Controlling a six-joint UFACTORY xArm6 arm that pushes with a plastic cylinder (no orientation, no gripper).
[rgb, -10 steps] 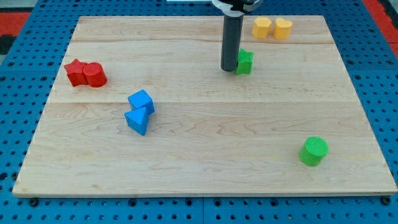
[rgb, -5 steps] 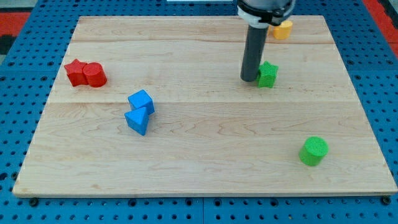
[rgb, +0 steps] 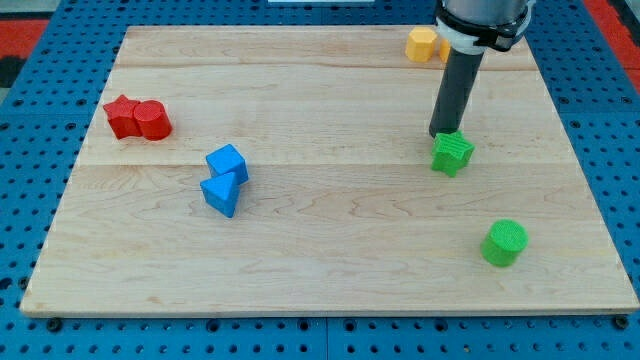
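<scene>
Your tip touches the top-left edge of the green star block. Green cylinder sits toward the view's bottom right; yellow block behind the rod. Blue cube touches blue wedge; red pair far left. Pale wooden bench. No gripper fitted.

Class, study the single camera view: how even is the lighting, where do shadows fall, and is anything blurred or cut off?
Camera view: lighting is soft and even, no glare on the wooden board; blocks cast only faint shadows; focus is sharp, my tip against the green star block; the arm is cropped at the view's top and hides part of the yellow blocks.
</scene>
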